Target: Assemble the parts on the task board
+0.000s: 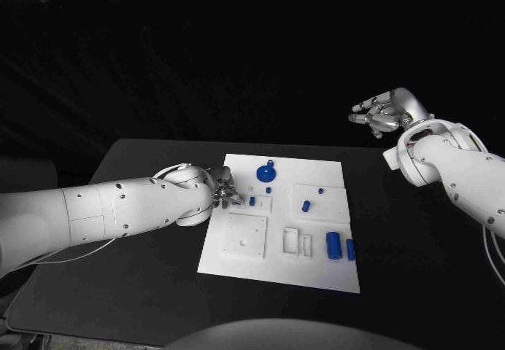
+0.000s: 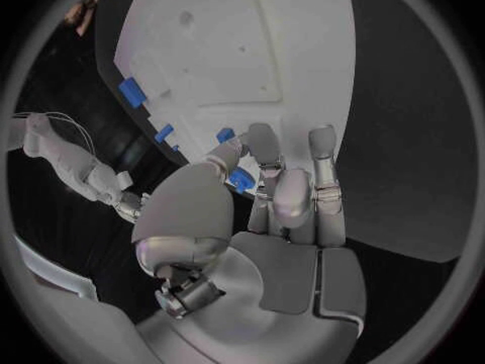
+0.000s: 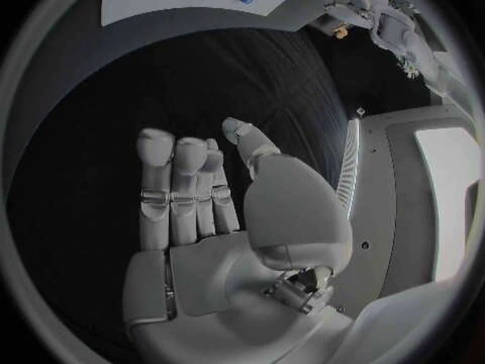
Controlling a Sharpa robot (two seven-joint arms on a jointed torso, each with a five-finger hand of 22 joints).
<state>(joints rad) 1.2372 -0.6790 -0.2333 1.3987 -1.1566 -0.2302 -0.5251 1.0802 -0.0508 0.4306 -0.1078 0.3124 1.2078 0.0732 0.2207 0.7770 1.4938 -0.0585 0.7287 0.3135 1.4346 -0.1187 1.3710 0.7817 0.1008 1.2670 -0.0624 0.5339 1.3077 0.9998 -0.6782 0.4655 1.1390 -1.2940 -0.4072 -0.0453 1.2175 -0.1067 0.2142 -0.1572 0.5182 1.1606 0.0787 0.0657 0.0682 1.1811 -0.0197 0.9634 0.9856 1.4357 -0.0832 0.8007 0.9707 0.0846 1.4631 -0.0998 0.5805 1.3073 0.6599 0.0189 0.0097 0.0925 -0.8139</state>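
Several blue parts (image 1: 335,246), seemingly loose

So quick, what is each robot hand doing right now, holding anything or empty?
Left robot hand: over the task board, pinching a small blue part.
Right robot hand: raised off the table, open, holding nothing.

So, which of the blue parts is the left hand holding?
The small blue part pinched in the left hand at the board's left edge; the others lie free.
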